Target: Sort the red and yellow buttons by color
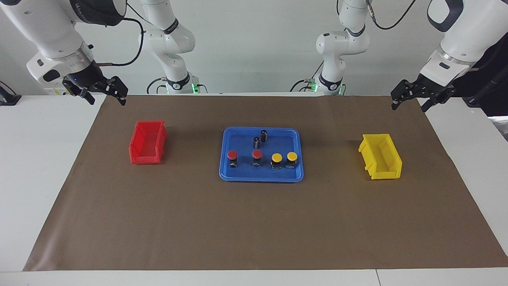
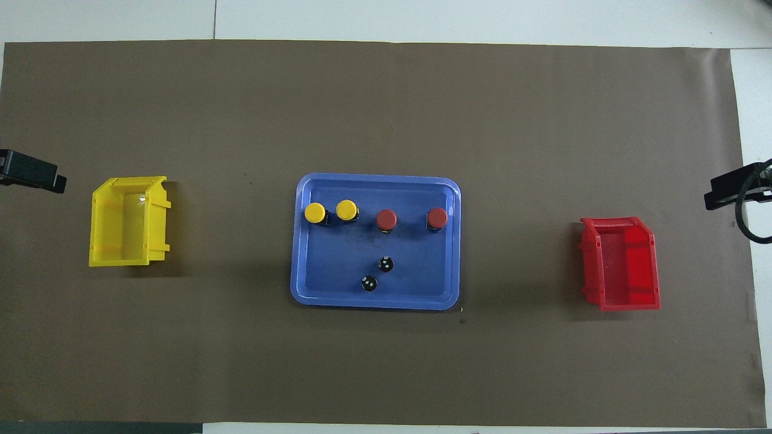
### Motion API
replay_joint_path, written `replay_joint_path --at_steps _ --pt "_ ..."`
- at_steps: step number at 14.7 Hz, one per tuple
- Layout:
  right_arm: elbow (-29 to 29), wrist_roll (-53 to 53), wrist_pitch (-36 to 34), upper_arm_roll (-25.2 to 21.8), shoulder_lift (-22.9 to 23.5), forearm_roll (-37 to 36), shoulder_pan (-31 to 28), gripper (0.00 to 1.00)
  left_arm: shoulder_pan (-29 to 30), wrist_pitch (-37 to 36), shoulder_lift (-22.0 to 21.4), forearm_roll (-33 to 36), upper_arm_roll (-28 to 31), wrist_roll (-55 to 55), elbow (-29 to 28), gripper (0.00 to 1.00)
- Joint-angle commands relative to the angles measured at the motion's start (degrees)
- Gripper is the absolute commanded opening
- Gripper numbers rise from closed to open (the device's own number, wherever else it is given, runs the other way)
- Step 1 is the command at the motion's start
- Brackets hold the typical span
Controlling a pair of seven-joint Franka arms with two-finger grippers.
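Bright, even light from above in both views, no dim corners. Soft short shadows sit beside the red bin (image 1: 147,142), the yellow bin (image 1: 380,155) and the blue tray (image 1: 261,174) on the brown mat (image 1: 254,222). Mild glare on the yellow bin's inner wall in the overhead view. White table (image 1: 35,167) near washed out. Focus sharp across, no motion blur; mat edges bow slightly in the overhead view.
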Motion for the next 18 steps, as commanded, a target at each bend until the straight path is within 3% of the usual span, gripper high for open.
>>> replay_joint_path --at_steps 1,11,15,18 --pt "-1.65 -0.98 0.68 0.1 -1.31 0.23 -0.08 1.0 0.31 0.43 -0.9 0.22 0.13 0.4 -1.17 1.0" --pt "-0.69 -0.19 -0.38 0.62 -0.79 1.8 0.62 1.0 0.49 1.57 -0.81 0.31 0.48 0.05 -0.82 1.0" --pt "8.78 8.58 -2.66 1.07 6.49 2.34 7.72 1.0 0.58 2.45 -0.81 0.31 0.57 0.13 -0.82 1.0" --pt "11.27 17.27 -0.83 1.07 10.37 3.83 15.28 1.0 1.1 2.45 -0.81 0.4 0.48 0.13 -0.99 1.0"
